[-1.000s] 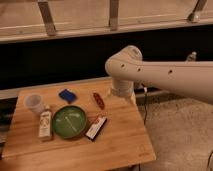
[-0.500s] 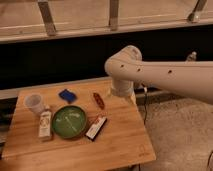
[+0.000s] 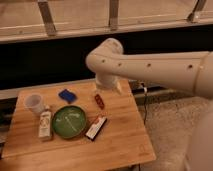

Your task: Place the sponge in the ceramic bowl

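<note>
Gripper [image 3: 101, 90] well above table, toward its far edge, largely masked by arm [image 3: 150, 65]; closed or not, cannot tell. Sponge [image 3: 67, 95] apart from ceramic bowl [image 3: 69, 121].

one white arm reaching in from the right, bent downward at its joint

the thick pale arm [image 3: 160, 67] enters at the right edge of the view and runs leftward, rising slightly, to a rounded joint [image 3: 107, 52] near the centre. from there a short segment [image 3: 107, 80] turns straight down. the gripper [image 3: 99, 91] sits at the low end of that segment, pointing downward; little of it shows. a broad pale part of the robot's body [image 3: 202, 145] fills the lower right corner.
</note>
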Controlling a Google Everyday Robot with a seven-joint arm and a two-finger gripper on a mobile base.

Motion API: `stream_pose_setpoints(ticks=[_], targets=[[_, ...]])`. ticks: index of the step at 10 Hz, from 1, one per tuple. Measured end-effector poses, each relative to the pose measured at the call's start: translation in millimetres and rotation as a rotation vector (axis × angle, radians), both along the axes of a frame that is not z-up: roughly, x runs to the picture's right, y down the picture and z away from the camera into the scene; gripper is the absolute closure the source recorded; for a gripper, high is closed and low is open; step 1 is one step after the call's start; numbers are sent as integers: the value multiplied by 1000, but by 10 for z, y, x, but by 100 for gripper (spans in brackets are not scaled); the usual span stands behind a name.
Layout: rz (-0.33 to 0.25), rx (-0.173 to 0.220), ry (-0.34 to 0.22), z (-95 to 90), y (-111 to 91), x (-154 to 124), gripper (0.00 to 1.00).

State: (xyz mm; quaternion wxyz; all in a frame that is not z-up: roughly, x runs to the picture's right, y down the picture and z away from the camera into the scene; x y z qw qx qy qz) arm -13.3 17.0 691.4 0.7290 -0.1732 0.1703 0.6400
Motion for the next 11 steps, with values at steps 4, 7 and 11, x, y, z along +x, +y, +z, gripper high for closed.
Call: stream_pose_setpoints(ticks=[4,7,11], targets=[[-347,38,-284,14,-1,-1007,27],[-458,66,-409,-39,42,-1350,27],[-450,70,-389,25,54,-1313,27]])
